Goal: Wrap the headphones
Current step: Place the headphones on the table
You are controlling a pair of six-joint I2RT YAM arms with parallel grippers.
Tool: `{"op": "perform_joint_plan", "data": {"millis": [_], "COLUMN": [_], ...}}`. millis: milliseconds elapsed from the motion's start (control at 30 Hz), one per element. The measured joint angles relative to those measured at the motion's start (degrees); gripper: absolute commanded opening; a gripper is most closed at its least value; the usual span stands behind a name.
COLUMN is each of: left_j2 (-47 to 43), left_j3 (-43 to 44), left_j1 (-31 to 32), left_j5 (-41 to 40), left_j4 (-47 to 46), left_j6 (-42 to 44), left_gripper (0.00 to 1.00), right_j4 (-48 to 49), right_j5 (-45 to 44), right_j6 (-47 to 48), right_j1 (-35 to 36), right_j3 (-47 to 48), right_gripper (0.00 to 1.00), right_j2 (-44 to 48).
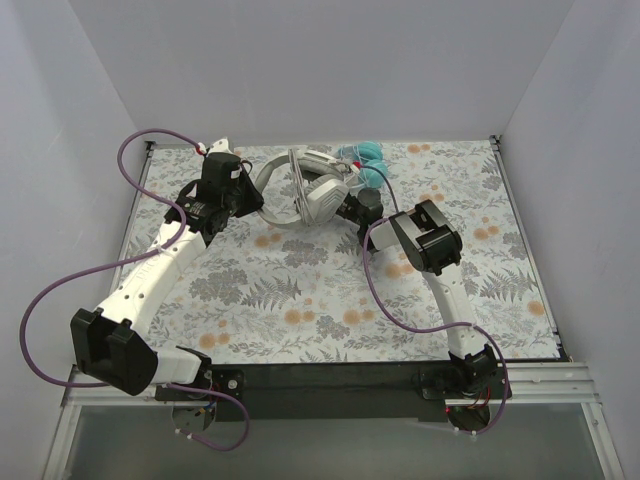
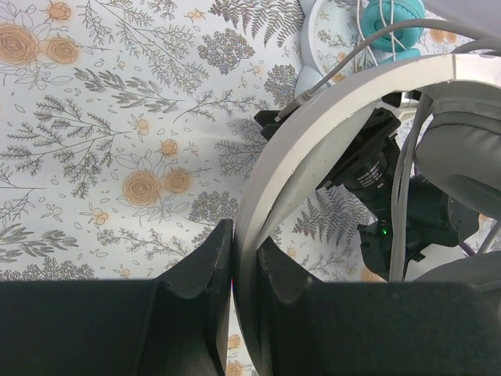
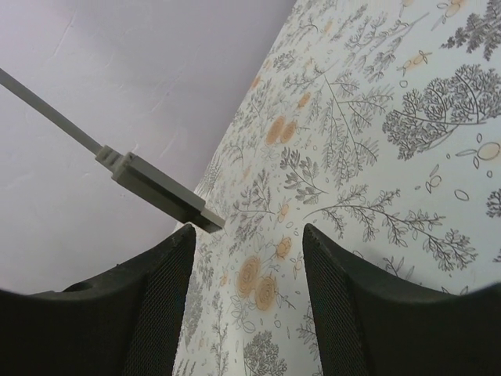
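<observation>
The white-grey headphones (image 1: 315,192) are at the back middle of the table, their headband (image 2: 313,133) rising out of my left gripper (image 2: 245,251), which is shut on the band. In the top view my left gripper (image 1: 252,203) is at the headphones' left side. Their thin grey cable (image 2: 352,55) loops over the band. The teal headphones (image 1: 365,160) lie just behind, and a teal ear cup (image 2: 391,12) shows at the top of the left wrist view. My right gripper (image 3: 249,235) is open with nothing between its fingers. The cable's grey plug (image 3: 156,188) hangs just above its left fingertip. In the top view my right gripper (image 1: 355,205) is at the headphones' right side.
The flowered table cover (image 1: 300,290) spreads in front of the headphones. A purple robot cable (image 1: 60,290) loops off the left edge and another (image 1: 385,300) lies beside the right arm. Pale walls close in the back and both sides.
</observation>
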State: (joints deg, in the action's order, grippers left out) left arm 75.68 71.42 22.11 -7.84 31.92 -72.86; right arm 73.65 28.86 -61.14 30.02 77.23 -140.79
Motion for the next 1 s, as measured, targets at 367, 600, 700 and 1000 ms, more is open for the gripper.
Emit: {"op": "perform_joint_plan", "data": {"millis": [367, 600, 700, 1000], "left_j2": [0.2, 1.0, 1.0, 1.1], "left_j3": [1.7, 1.9, 2.0, 2.1], "left_j1": [0.0, 0.0, 0.0, 0.0], "left_j5": [0.3, 0.4, 0.4, 0.1], "left_j4": [0.6, 0.7, 0.7, 0.9], "left_j6": [0.0, 0.0, 0.0, 0.0], "left_gripper": [0.0, 0.0, 0.0, 0.0], "right_j4": [0.3, 0.3, 0.3, 0.9], "right_j5": [0.9, 0.9, 0.9, 0.5], "right_j6": [-0.1, -0.3, -0.9, -3.3], "right_j1": [-0.4, -0.7, -0.8, -0.8], "right_j3": [6.7, 7.1, 6.8, 2.5], "right_gripper": [0.64, 0.58, 0.47, 0.08], "right_j2": [0.0, 0.0, 0.1, 0.9]}}
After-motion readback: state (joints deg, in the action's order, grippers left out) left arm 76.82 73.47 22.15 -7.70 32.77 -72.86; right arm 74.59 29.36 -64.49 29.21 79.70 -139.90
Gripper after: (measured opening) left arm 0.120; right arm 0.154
